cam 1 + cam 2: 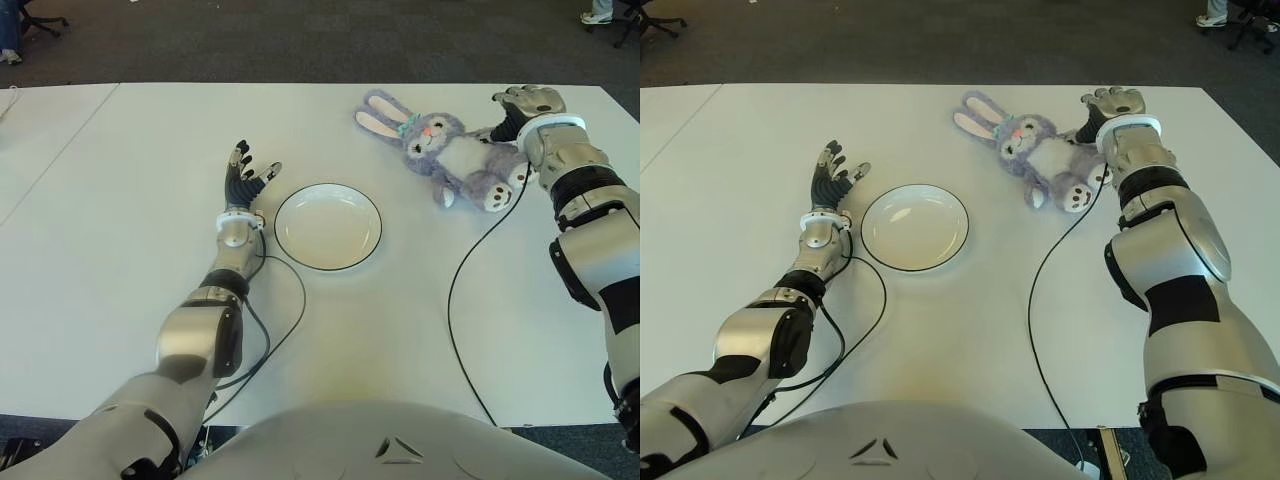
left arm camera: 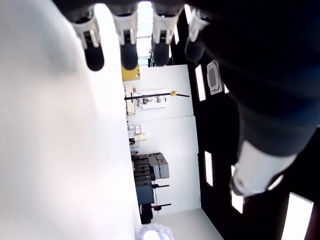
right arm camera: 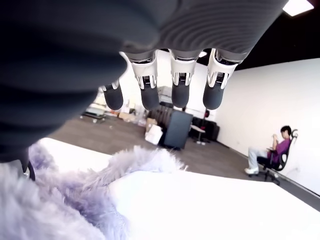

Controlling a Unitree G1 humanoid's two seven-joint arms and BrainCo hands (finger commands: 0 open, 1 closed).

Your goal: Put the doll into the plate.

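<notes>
Count: 1 doll [image 1: 452,152] at right hand [image 1: 527,103]. 1 plate [image 1: 328,226] beside left hand [image 1: 245,178]. 3 cables. 1 table [image 1: 120,200]. 1 seated person [image 3: 272,152].

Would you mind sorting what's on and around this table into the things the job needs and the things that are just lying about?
Needed for the job:
- doll, a purple plush rabbit lying on the table
- plate, with nothing on it
- right hand, fingers open, at the doll

Just lying about:
- left hand, open, left of the plate
- black cable across the table
</notes>
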